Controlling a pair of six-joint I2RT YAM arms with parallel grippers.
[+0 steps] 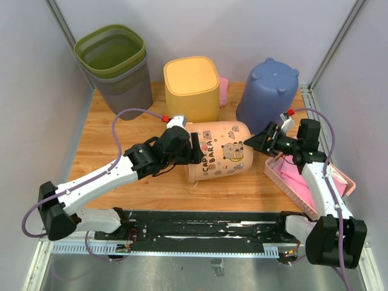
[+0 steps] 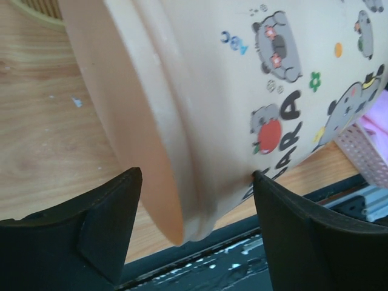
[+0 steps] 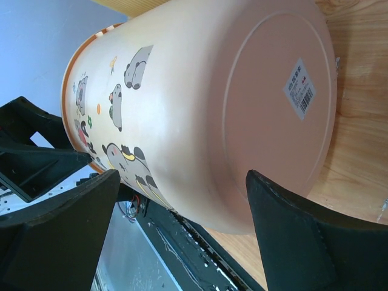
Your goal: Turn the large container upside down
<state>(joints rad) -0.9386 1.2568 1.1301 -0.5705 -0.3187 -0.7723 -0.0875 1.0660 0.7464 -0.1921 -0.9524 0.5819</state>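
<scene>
The large container (image 1: 218, 151) is a peach plastic bin with cartoon capybara prints, lying on its side mid-table with its open rim to the left and its base to the right. My left gripper (image 1: 195, 148) is open and straddles the rim. In the left wrist view (image 2: 197, 182) the right finger (image 2: 285, 218) touches the printed wall of the container (image 2: 242, 91), and the left finger stands apart from the rim. My right gripper (image 1: 254, 144) is open at the base end. In the right wrist view (image 3: 182, 188) its fingers flank the lower edge of the container's base (image 3: 267, 103).
A green bin nested in a grey one (image 1: 115, 60) stands at the back left. A yellow bin (image 1: 191, 82) and a blue bin (image 1: 267, 91) stand upside down behind the container. A pink basket (image 1: 288, 182) with pink cloth lies under my right arm.
</scene>
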